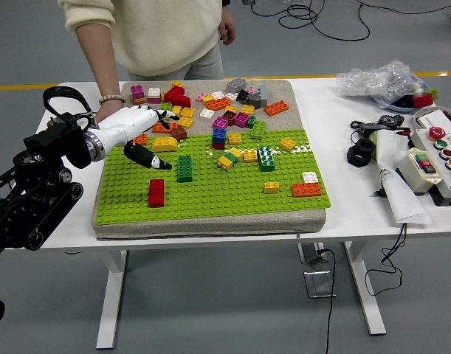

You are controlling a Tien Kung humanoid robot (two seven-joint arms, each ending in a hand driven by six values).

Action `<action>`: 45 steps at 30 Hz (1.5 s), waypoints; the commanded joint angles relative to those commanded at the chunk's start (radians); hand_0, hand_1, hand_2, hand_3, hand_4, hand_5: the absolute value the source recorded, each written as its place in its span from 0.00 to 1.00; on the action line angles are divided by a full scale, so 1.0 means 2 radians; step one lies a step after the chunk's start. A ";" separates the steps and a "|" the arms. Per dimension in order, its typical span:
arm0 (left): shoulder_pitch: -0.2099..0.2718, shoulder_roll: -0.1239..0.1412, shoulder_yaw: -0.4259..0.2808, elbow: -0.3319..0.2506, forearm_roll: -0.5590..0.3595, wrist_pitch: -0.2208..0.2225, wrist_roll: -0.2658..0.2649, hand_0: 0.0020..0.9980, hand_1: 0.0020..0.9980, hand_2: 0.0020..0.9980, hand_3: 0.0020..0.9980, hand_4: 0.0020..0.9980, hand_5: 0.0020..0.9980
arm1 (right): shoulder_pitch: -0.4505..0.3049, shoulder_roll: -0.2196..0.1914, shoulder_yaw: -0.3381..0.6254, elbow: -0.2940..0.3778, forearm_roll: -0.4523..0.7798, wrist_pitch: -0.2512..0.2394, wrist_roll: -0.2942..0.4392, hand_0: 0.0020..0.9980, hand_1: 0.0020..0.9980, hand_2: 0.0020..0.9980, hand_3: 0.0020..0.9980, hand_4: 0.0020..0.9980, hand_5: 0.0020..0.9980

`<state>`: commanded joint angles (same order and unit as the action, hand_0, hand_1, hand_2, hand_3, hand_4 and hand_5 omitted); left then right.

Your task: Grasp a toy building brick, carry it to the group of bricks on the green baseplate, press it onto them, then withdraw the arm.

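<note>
A red brick [157, 192] stands upright on the green baseplate [232, 198], near its front left, alone and clear of my hand. My left hand [163, 140], white with black fingertips, hovers over the plate's back left corner, above the orange and yellow bricks there. It is open and holds nothing. A dark green brick [184, 168] and a cluster of yellow, green and blue bricks [246, 153] sit pressed onto the middle of the plate. Several loose bricks [210, 103] lie on the beige mat behind the plate.
A person stands at the far side with one hand [107, 108] resting at the mat's left edge, just behind my wrist. A control box with buttons [432, 158], black parts [362, 151] and a plastic bag [380, 80] fill the table's right side.
</note>
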<state>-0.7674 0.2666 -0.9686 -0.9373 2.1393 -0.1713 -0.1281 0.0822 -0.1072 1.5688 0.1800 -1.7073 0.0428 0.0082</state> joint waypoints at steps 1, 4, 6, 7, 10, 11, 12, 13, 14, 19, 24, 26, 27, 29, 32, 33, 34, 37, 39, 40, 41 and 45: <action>-0.002 -0.001 0.001 0.002 0.001 0.000 0.000 0.92 0.88 0.78 0.97 1.00 0.21 | 0.000 0.000 0.000 0.000 0.000 0.000 0.000 0.78 0.71 0.75 0.77 1.00 0.78; -0.011 -0.005 0.008 0.017 0.006 -0.001 -0.002 0.93 0.90 0.80 0.97 1.00 0.19 | 0.001 0.000 0.000 0.000 0.000 0.000 0.000 0.78 0.71 0.75 0.77 1.00 0.78; -0.015 -0.006 0.011 0.023 0.006 -0.001 -0.002 0.93 0.90 0.80 0.97 1.00 0.19 | 0.001 0.000 0.000 0.000 0.000 0.000 0.000 0.78 0.71 0.75 0.77 1.00 0.78; -0.015 -0.007 0.012 0.024 0.007 -0.001 -0.002 0.93 0.90 0.80 0.97 1.00 0.19 | 0.000 0.000 0.001 0.000 0.000 0.000 0.000 0.78 0.71 0.75 0.77 1.00 0.78; -0.021 -0.008 0.020 0.035 0.006 0.000 -0.004 0.94 0.90 0.80 0.98 1.00 0.19 | 0.000 0.000 0.001 0.000 0.001 0.000 0.000 0.78 0.71 0.75 0.77 1.00 0.78; -0.025 -0.010 0.023 0.044 0.005 0.000 -0.006 0.94 0.90 0.80 0.98 1.00 0.19 | 0.000 0.000 0.001 0.000 0.001 0.000 0.000 0.78 0.71 0.75 0.77 1.00 0.78; -0.028 -0.012 0.026 0.052 0.004 0.001 -0.007 0.94 0.90 0.80 0.98 1.00 0.19 | 0.000 0.000 0.001 0.000 0.001 0.000 0.000 0.78 0.71 0.75 0.77 1.00 0.78; -0.031 -0.014 0.029 0.059 0.003 0.001 -0.008 0.94 0.90 0.80 0.98 1.00 0.19 | 0.000 -0.001 0.001 0.000 0.002 0.000 0.000 0.78 0.71 0.75 0.77 1.00 0.78; -0.034 -0.017 0.032 0.067 0.001 0.000 -0.009 0.94 0.90 0.80 0.98 1.00 0.19 | 0.000 -0.001 0.001 0.000 0.002 0.000 0.000 0.78 0.71 0.75 0.77 1.00 0.78; -0.041 -0.024 0.037 0.088 -0.002 0.001 -0.010 0.94 0.91 0.80 0.97 1.00 0.18 | 0.001 -0.001 0.001 0.000 0.003 0.000 0.000 0.78 0.71 0.75 0.77 1.00 0.78; -0.042 -0.024 0.036 0.095 -0.003 0.000 -0.010 0.95 0.91 0.80 0.97 1.00 0.17 | 0.000 -0.001 0.001 0.000 0.004 -0.001 -0.001 0.78 0.71 0.75 0.77 1.00 0.78; -0.042 -0.023 0.034 0.095 -0.002 -0.002 -0.009 0.95 0.91 0.80 0.97 1.00 0.17 | -0.001 -0.001 0.002 0.000 0.004 -0.001 -0.001 0.78 0.71 0.75 0.77 1.00 0.78; -0.041 -0.021 0.032 0.094 -0.001 -0.003 -0.009 0.95 0.91 0.80 0.97 1.00 0.17 | -0.001 -0.001 0.002 0.000 0.004 -0.001 -0.001 0.78 0.71 0.75 0.77 1.00 0.78; -0.041 -0.020 0.030 0.093 0.000 -0.004 -0.009 0.95 0.91 0.80 0.97 1.00 0.17 | -0.001 -0.001 0.002 0.000 0.004 -0.001 -0.001 0.78 0.71 0.75 0.77 1.00 0.78; -0.040 -0.014 0.025 0.092 0.004 -0.008 -0.009 0.95 0.91 0.80 0.97 1.00 0.17 | -0.001 0.000 0.002 0.000 0.005 -0.001 -0.001 0.78 0.71 0.75 0.77 1.00 0.78; -0.039 -0.013 0.023 0.092 0.005 -0.009 -0.009 0.95 0.91 0.79 0.95 1.00 0.16 | -0.001 0.000 0.002 0.000 0.005 -0.001 -0.001 0.78 0.71 0.75 0.77 1.00 0.78; -0.040 -0.011 0.021 0.093 0.006 -0.010 -0.009 0.95 0.91 0.79 0.95 1.00 0.16 | -0.001 0.000 0.002 0.000 0.005 -0.001 -0.001 0.78 0.71 0.75 0.77 1.00 0.78; -0.042 -0.005 0.017 0.096 0.009 -0.012 -0.010 0.95 0.91 0.79 0.95 1.00 0.16 | -0.001 0.000 0.002 0.000 0.006 -0.001 -0.001 0.78 0.71 0.75 0.77 1.00 0.78; -0.044 -0.002 0.015 0.100 0.011 -0.014 -0.011 0.96 0.91 0.77 0.94 1.00 0.16 | 0.000 0.000 0.002 0.000 0.007 -0.001 -0.001 0.78 0.71 0.75 0.77 1.00 0.78; -0.046 -0.001 0.013 0.103 0.012 -0.015 -0.011 0.96 0.91 0.77 0.94 1.00 0.16 | 0.000 0.000 0.003 0.000 0.007 -0.002 -0.001 0.78 0.71 0.75 0.77 1.00 0.78; -0.046 0.000 0.013 0.104 0.013 -0.015 -0.011 0.96 0.91 0.77 0.94 1.00 0.16 | 0.000 0.000 0.003 0.000 0.007 -0.002 -0.001 0.78 0.71 0.75 0.77 1.00 0.78; -0.051 0.004 0.012 0.117 0.017 -0.020 -0.014 0.96 0.91 0.74 0.90 1.00 0.16 | 0.001 0.000 0.002 0.000 0.008 -0.002 -0.001 0.78 0.71 0.75 0.77 1.00 0.78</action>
<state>-0.8689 0.2743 -0.9456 -0.7026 2.1734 -0.2106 -0.1552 0.0837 -0.1081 1.5736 0.1800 -1.6917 0.0398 0.0065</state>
